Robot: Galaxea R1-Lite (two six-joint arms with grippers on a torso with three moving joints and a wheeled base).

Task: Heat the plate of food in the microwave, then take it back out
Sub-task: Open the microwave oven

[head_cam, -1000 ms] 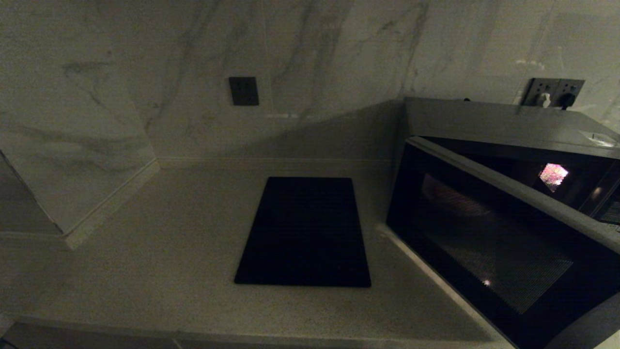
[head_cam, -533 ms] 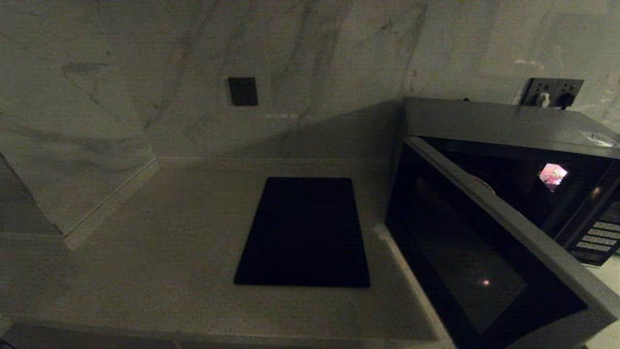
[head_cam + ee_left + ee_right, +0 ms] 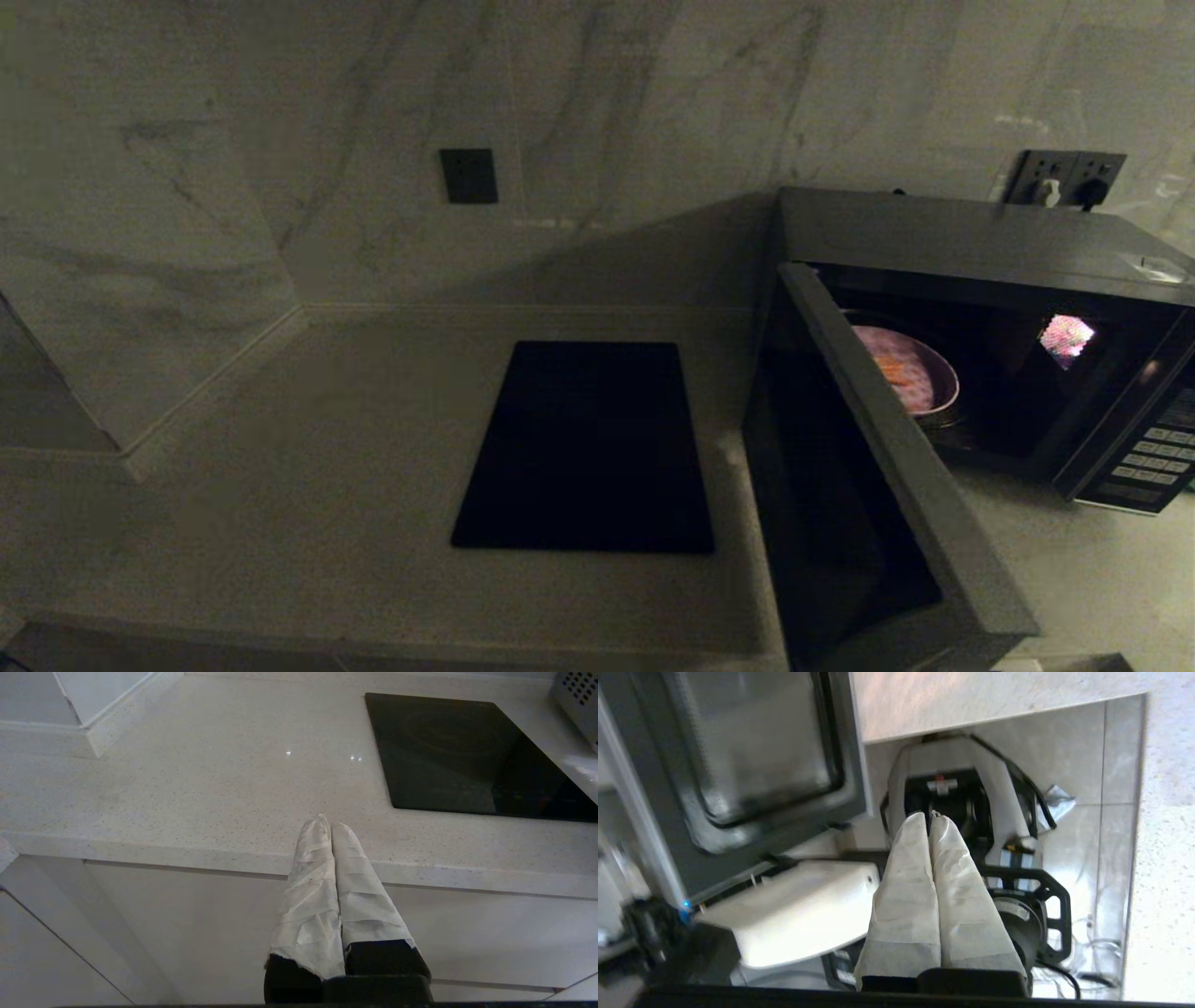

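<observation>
Sitting inside the microwave [image 3: 980, 243] at right of the head view, the plate of food [image 3: 910, 378] could be knocked if approached by the right tool [image 3: 930, 816], pressed together and empty, beside the swung door [image 3: 887, 485].

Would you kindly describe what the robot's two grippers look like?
Both match: the left gripper and the right gripper each have two long tapered fingers wrapped in creased white tape, rising from a black base. No cables or markings show on either.
</observation>
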